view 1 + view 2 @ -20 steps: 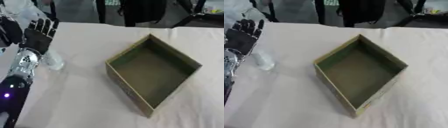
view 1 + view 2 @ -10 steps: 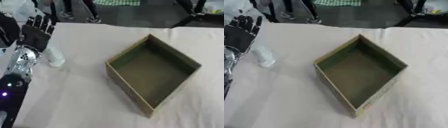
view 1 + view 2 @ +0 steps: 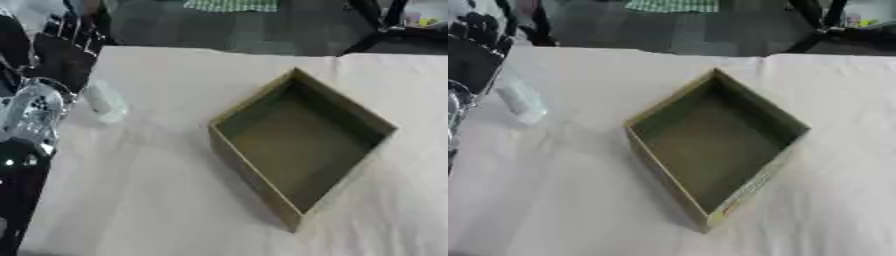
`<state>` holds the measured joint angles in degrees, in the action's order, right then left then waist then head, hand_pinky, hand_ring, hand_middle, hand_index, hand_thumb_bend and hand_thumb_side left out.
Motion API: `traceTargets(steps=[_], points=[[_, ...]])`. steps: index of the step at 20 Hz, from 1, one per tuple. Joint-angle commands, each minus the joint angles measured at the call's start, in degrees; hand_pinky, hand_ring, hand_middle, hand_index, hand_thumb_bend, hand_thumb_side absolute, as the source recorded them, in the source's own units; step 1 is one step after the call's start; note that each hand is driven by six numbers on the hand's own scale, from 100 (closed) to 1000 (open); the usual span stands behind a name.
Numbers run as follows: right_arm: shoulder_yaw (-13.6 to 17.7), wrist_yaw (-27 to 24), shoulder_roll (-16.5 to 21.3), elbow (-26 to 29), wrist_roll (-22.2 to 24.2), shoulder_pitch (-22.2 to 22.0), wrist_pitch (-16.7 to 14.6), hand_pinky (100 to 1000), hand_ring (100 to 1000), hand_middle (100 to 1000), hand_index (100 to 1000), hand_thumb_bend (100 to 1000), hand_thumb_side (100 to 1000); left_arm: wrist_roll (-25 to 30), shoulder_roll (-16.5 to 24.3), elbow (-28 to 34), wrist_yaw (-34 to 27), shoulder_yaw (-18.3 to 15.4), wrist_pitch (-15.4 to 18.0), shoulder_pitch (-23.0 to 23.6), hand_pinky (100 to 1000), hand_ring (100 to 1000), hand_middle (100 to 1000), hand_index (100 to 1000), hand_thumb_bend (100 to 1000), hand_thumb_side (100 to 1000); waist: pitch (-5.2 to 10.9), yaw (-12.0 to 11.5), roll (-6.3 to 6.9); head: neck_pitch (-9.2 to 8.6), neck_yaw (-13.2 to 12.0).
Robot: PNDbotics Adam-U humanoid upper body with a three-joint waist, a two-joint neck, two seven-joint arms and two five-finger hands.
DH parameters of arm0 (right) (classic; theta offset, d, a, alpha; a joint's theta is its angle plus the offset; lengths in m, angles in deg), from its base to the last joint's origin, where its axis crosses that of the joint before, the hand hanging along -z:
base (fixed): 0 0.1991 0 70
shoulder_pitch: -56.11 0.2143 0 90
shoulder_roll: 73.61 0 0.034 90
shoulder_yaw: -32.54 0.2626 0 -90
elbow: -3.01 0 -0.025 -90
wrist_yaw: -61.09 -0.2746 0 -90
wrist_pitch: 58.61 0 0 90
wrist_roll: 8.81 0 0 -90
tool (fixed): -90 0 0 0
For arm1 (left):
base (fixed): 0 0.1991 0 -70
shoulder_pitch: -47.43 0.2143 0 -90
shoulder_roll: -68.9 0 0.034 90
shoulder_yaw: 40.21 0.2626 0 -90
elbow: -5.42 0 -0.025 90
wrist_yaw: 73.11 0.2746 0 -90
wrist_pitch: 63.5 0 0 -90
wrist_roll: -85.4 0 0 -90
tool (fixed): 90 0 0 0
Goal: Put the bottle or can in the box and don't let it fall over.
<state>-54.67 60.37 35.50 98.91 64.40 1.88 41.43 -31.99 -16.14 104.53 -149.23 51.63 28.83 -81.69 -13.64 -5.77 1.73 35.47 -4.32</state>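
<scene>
A pale cloth covers the worktop; beyond its far edge lies a dark floor with black stand legs at the upper right. An open cardboard box sits turned cornerwise near the middle, nothing inside it. At the left edge the robot's left hand is raised, black fingers straight and spread upward, gripping a small clear bottle. The bottle is held tilted, off the cloth, well apart from the box.

My matt black left hand meets a clear plastic bottle, near a matt cardboard box on the cloth-covered table.
</scene>
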Motion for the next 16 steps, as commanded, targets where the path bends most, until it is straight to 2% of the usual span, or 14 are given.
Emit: traceTargets(steps=[1,7,13,16], points=[[0.55,0.33,1.69,0.25,0.00,0.65,0.02,810,740,733,881,100,716,-0.11,2.03,2.21,0.26,0.17,-0.59,-2.00,656,379,275,1000,685,698,1.70,-0.12,0.07,0.58,0.42],[0.42,-0.35,1.32,-0.04,0.17,0.71,0.21,809,741,733,883,100,741,-0.67,1.28,4.57,0.18,1.46,-1.99,-4.35,659,381,279,1000,677,693,2.28,-0.06,0.46,1.43,1.04],[0.26,-1.84,0.87,-0.56,0.32,0.81,0.38,811,744,737,890,100,829,-1.12,0.10,6.18,0.49,3.32,-4.33,-6.61,664,384,283,1000,665,694,2.90,0.01,0.90,2.37,1.73],[0.14,-2.12,0.66,-0.91,0.79,0.87,0.74,812,747,740,892,100,819,-1.31,-0.61,6.73,0.55,4.52,-5.81,-8.06,668,386,286,1000,658,696,3.23,0.03,1.11,2.54,1.87]])
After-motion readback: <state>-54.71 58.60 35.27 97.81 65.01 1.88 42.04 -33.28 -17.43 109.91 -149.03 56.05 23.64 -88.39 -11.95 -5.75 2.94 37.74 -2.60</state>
